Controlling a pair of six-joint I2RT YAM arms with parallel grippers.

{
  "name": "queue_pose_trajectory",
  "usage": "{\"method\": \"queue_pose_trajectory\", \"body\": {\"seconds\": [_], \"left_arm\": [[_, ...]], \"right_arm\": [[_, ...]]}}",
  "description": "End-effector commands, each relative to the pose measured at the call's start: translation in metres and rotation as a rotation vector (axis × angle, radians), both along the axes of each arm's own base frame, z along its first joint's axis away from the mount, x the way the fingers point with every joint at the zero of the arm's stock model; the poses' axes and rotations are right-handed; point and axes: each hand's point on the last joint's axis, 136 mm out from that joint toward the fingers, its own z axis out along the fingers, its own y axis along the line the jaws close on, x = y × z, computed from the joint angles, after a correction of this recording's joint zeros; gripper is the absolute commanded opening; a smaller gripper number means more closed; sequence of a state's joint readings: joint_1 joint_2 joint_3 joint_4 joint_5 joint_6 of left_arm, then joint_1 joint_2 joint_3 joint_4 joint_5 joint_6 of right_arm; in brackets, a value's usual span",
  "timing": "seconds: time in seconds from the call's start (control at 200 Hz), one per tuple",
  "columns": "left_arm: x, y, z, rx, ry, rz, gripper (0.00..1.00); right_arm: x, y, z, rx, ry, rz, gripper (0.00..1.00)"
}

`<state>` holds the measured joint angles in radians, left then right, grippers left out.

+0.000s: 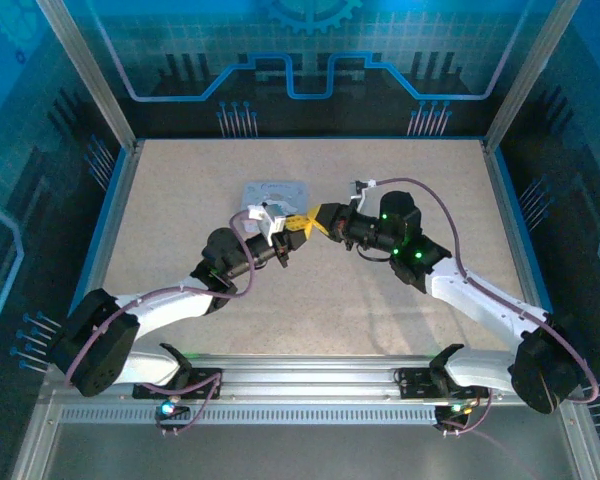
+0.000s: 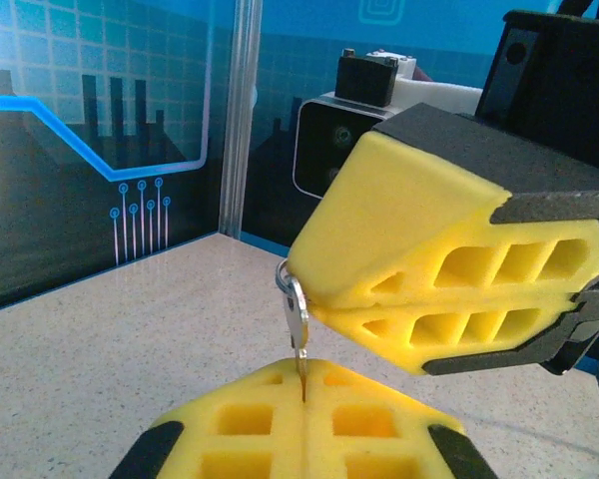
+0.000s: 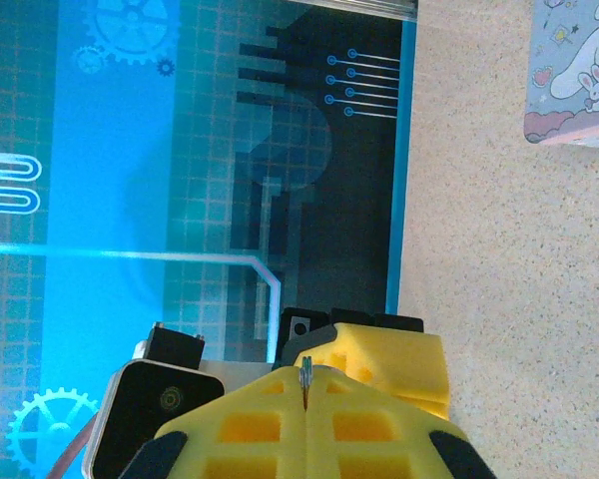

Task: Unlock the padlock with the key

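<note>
Two claws meet above the table [image 2: 130, 329], mid-handover by my reading: the left gripper [image 2: 302, 377] is closed on the tip of the key [image 2: 296, 319], whose head is pinched by the closed right gripper [image 2: 311, 297]. Next, one side must release cleanly without dropping it, then the other carries it to the padlock.

tbh the key [image 2: 298, 324] only half shows in the left wrist view, tip buried in the left gripper [image 2: 302, 389] seam at bottom centre, and the pastel box [image 3: 576, 75] gets chopped by the right wrist view's upper right corner
</note>
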<state>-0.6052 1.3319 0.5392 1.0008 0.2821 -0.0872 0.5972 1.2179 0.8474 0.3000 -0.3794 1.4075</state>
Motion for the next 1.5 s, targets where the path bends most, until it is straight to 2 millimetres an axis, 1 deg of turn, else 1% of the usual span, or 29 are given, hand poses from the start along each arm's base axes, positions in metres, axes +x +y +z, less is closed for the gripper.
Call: {"method": "queue_pose_trajectory", "body": {"seconds": [0.0,0.11,0.155,0.18,0.19,0.24,0.265,0.295,0.305,0.38,0.425,0.53,0.61,0.69,0.725,0.765,0.815,0.845,0.915,0.96,1.04,1.125,1.22,1.325,1.435,1.445,1.496], "left_arm": [[0.000,-0.003,0.018,-0.016,-0.074,-0.005,0.00],[0.000,-0.002,0.012,0.012,-0.062,0.001,0.00],[-0.002,-0.002,0.009,0.035,-0.050,0.000,0.00],[-0.003,-0.001,0.006,0.049,-0.041,0.000,0.00],[-0.003,-0.001,0.006,0.055,-0.038,-0.001,0.00],[-0.007,0.000,0.002,0.094,-0.013,-0.013,0.00],[-0.010,0.000,-0.004,0.129,0.013,-0.024,0.00],[-0.013,0.000,-0.006,0.167,0.033,-0.035,0.00],[-0.014,0.000,-0.010,0.186,0.050,-0.038,0.00],[-0.023,0.004,-0.019,0.291,0.112,-0.065,0.00],[-0.028,0.007,-0.024,0.345,0.144,-0.073,0.00],[-0.041,0.017,-0.031,0.459,0.214,-0.095,0.00],[-0.054,0.022,-0.032,0.529,0.289,-0.136,0.00],[-0.067,0.028,-0.032,0.592,0.383,-0.164,0.00],[-0.070,0.029,-0.031,0.611,0.409,-0.165,0.00],[-0.072,0.029,-0.030,0.624,0.434,-0.171,0.00],[-0.076,0.028,-0.031,0.650,0.489,-0.178,0.00],[-0.077,0.030,-0.030,0.674,0.517,-0.176,0.00],[-0.079,0.035,-0.036,0.758,0.586,-0.162,0.00],[-0.082,0.038,-0.038,0.813,0.612,-0.163,0.00],[-0.089,0.044,-0.041,0.902,0.647,-0.189,0.00],[-0.091,0.051,-0.043,0.972,0.670,-0.189,0.00],[-0.095,0.052,-0.040,1.016,0.676,-0.207,0.00],[-0.098,0.047,-0.034,1.030,0.651,-0.232,0.00],[-0.101,0.040,-0.030,1.040,0.632,-0.256,0.00],[-0.101,0.039,-0.029,1.039,0.630,-0.258,0.00],[-0.103,0.036,-0.030,1.049,0.629,-0.271,0.00]], "right_arm": [[-0.006,0.005,0.003,0.011,-0.006,0.033,0.00],[-0.007,0.003,0.001,-0.011,-0.029,0.042,0.00],[-0.008,0.001,-0.002,-0.034,-0.045,0.050,0.07],[-0.008,-0.001,-0.001,-0.042,-0.068,0.055,0.11],[-0.009,-0.002,-0.005,-0.061,-0.061,0.058,0.12],[-0.012,-0.006,-0.010,-0.111,-0.090,0.074,0.19],[-0.013,-0.009,-0.012,-0.138,-0.107,0.082,0.23],[-0.014,-0.012,-0.015,-0.172,-0.136,0.097,0.29],[-0.015,-0.013,-0.015,-0.183,-0.148,0.101,0.32],[-0.019,-0.022,-0.019,-0.245,-0.222,0.139,0.44],[-0.021,-0.030,-0.021,-0.284,-0.270,0.153,0.48],[-0.025,-0.050,-0.022,-0.415,-0.418,0.161,0.56],[-0.030,-0.063,-0.020,-0.509,-0.550,0.167,0.62],[-0.046,-0.064,-0.011,-0.549,-0.730,0.225,0.66],[-0.053,-0.064,-0.007,-0.557,-0.802,0.245,0.70],[-0.064,-0.062,-0.004,-0.553,-0.895,0.287,0.71],[-0.076,-0.060,-0.006,-0.563,-0.990,0.335,0.72],[-0.083,-0.059,-0.009,-0.572,-1.038,0.363,0.72],[-0.097,-0.057,-0.019,-0.594,-1.147,0.431,0.72],[-0.106,-0.055,-0.024,-0.583,-1.203,0.479,0.73],[-0.123,-0.050,-0.030,-0.525,-1.301,0.553,0.83],[-0.132,-0.044,-0.033,-0.486,-1.388,0.579,0.86],[-0.132,-0.038,-0.036,-0.457,-1.448,0.564,0.87],[-0.127,-0.031,-0.037,-0.432,-1.485,0.548,0.85],[-0.120,-0.022,-0.038,-0.409,-1.501,0.538,0.76],[-0.118,-0.021,-0.034,-0.406,-1.520,0.527,0.75],[-0.112,-0.018,-0.033,-0.406,-1.524,0.511,0.70]]}}
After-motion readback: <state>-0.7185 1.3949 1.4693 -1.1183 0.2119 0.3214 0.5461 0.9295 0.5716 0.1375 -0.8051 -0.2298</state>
